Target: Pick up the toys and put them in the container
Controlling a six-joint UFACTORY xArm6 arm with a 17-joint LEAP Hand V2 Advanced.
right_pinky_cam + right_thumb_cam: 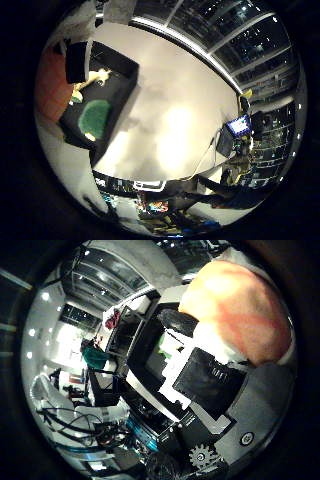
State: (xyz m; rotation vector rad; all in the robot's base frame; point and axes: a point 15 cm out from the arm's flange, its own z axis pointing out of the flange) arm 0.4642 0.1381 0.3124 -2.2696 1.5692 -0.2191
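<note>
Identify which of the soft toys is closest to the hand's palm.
The orange toy: it fills much of the thumb-side view, pressed against the fingers. The green toy and yellowish toy lie far off in the black container.

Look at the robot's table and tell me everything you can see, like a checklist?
Surface: pale table, mostly bare.
Job's things: black container on the table, with a green toy and a yellow toy inside; an orange toy right against the palm.
Clutter: a small screen at the table's far edge.
Hand: right hand, fingers curled on the orange toy.
Cables: a thin one by the small screen, and black ones off to the side.
Surroundings: dark windows behind the table.
</note>
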